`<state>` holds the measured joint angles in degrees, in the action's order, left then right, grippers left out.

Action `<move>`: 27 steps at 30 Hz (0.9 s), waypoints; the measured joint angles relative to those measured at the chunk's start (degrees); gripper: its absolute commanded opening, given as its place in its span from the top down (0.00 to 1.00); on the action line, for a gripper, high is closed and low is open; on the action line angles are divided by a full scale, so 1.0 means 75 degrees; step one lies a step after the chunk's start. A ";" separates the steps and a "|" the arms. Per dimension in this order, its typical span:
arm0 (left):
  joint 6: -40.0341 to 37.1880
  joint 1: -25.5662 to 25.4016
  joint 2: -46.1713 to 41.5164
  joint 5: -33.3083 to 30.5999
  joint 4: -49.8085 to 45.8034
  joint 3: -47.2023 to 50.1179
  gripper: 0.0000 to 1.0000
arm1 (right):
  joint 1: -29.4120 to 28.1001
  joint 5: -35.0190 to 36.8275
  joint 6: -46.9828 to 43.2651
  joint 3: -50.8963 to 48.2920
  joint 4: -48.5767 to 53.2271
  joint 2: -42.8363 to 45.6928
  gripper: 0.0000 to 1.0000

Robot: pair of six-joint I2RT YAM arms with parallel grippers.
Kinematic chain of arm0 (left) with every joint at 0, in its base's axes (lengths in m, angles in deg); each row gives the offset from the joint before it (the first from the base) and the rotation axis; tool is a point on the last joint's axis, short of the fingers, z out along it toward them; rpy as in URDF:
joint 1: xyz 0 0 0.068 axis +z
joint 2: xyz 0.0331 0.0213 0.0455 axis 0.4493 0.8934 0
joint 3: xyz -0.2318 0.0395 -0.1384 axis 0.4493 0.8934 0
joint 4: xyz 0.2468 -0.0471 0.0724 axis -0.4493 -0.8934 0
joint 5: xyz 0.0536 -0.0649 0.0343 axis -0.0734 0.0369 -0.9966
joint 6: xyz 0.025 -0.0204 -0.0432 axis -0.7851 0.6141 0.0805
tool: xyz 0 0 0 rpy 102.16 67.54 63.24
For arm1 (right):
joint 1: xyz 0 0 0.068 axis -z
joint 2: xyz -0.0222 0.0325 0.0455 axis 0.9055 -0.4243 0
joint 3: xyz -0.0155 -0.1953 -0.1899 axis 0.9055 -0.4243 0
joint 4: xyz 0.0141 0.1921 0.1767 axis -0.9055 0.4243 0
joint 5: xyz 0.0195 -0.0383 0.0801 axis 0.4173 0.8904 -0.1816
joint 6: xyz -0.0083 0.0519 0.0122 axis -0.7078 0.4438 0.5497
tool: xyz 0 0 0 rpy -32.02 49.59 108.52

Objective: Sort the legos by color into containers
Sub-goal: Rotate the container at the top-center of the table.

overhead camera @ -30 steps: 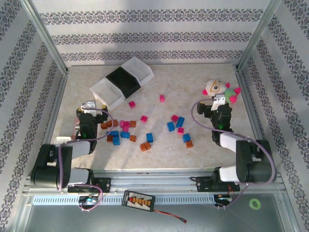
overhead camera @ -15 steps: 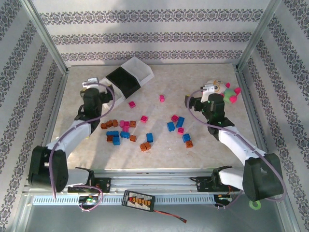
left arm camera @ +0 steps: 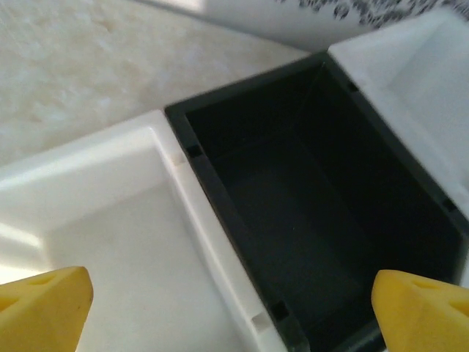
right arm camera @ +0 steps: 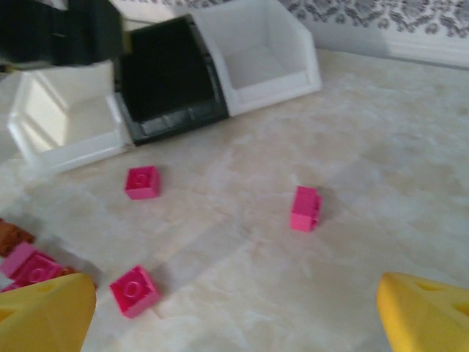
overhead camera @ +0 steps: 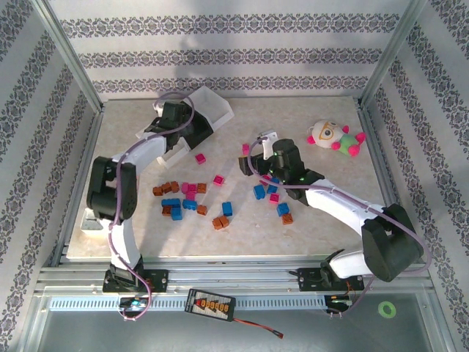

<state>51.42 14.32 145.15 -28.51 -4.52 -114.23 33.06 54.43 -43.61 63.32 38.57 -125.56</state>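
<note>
Striped patterned walls; beige marbled tabletop

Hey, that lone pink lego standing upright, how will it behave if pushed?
Likely rigid and light: the pink lego is a small, hard-looking block. Taller than wide, it may topple; it could skid on the smooth table.

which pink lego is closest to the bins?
The pink brick lying just in front of the black bin. The lone pink brick to its right sits farther out, and the rest lie nearer the arm bases.
</note>
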 measured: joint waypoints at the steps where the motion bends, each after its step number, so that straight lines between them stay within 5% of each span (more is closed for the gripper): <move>1: 0.0067 0.0000 0.0192 0.0003 -0.0137 -0.0204 0.10 | -0.0047 -0.0026 0.0023 0.0041 0.0000 0.0000 0.02; 15: 0.0868 0.0009 0.1241 0.0198 -0.1078 -0.1064 0.72 | -0.0108 -0.0114 0.0251 0.0128 0.0090 -0.0015 0.02; 27: 0.0449 -0.0035 0.1008 0.0580 -0.1102 -0.0807 0.86 | -0.0090 -0.0102 0.0490 0.0128 0.0099 -0.0026 0.02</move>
<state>54.79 14.05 152.72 -24.16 -12.79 -120.28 32.38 53.67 -39.94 64.28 39.31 -125.75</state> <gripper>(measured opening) 0.242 0.982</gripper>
